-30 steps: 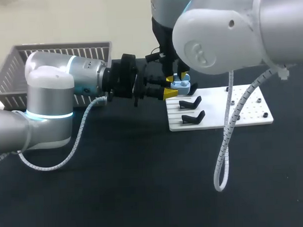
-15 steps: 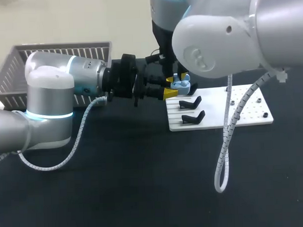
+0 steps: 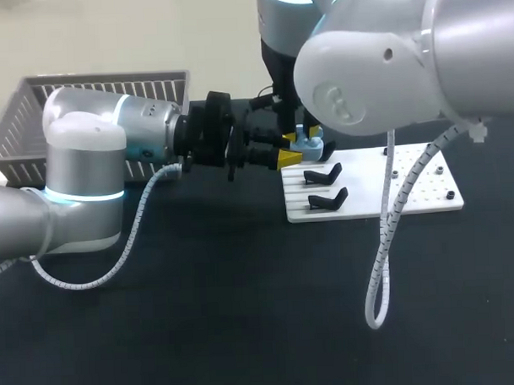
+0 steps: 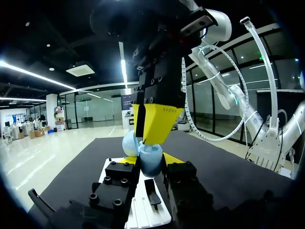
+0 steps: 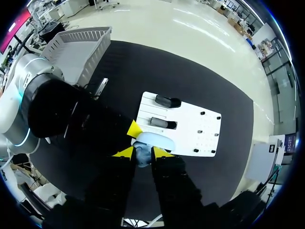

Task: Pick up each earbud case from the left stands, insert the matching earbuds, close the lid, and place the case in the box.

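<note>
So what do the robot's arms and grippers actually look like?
Both the left arm and right arm are smooth silver-white tubes with glowing cyan rings. A white ribbed cable loops off each. The left gripper and right gripper are black, tipped in yellow.

Glossy blue plastic case (image 3: pixel 310 143), matt black table (image 3: pixel 202 313)

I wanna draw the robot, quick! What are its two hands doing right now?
Left: holding the case.
Right: at the case, cannot tell.
</note>
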